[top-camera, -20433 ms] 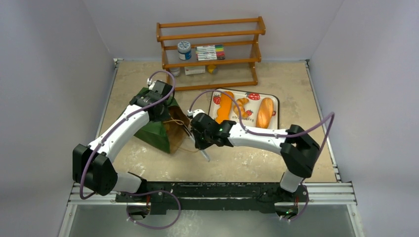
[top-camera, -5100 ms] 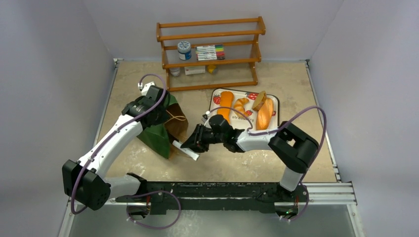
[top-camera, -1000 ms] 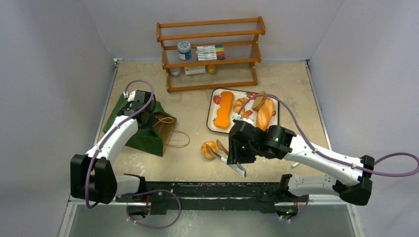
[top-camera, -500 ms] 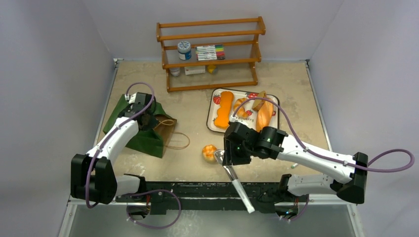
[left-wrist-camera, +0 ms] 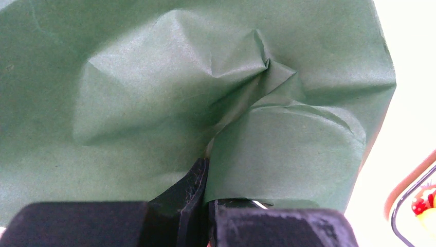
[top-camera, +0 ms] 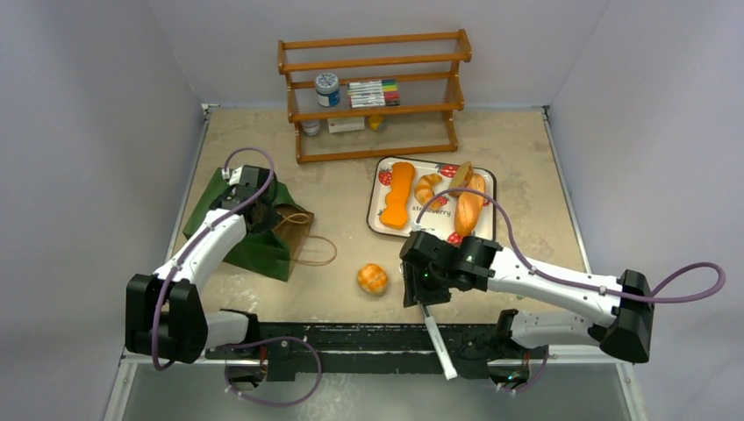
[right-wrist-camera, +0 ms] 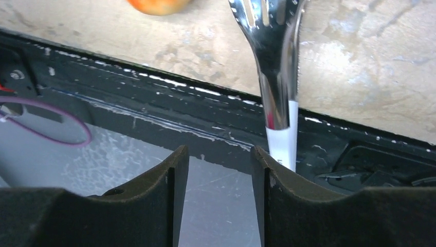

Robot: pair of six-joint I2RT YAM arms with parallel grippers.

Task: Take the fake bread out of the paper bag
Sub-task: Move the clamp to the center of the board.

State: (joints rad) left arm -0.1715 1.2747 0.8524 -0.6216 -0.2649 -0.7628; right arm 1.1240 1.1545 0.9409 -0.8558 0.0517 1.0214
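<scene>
Centre-left of top view: the paper bag point(top-camera: 254, 247), slumped on the table point(top-camera: 338, 197), mouth toward frame right, brown inside showing. Clamped tight on a crumpled fold of its green paper (clearest in left wrist view): left gripper point(left-wrist-camera: 205, 180), no gap btw the fingers.

Five toy pcs in sight, none in the bag. Small round bun point(top-camera: 372, 279) alone on bare tabletop, lower centre, btw bag and right gripper point(right-wrist-camera: 218, 154), touching neither. Other four on the strawberry tray point(top-camera: 405, 226), right of centre: long orange piece point(top-camera: 399, 195) at tray's left, croissant point(top-camera: 428, 189) next to it, tan loaf point(top-camera: 469, 209) at tray's right w/ small darker piece point(top-camera: 459, 175) at its upper end.

Right gripper low in frame near the table's front edge, fingers partly apart, nothing btw them. Just beside it, slotted metal utensil point(right-wrist-camera: 275, 77), head over the tabletop, white handle overhanging the black rail point(right-wrist-camera: 154, 103). Wooden rack point(top-camera: 377, 112) at top centre, against the back wall.
</scene>
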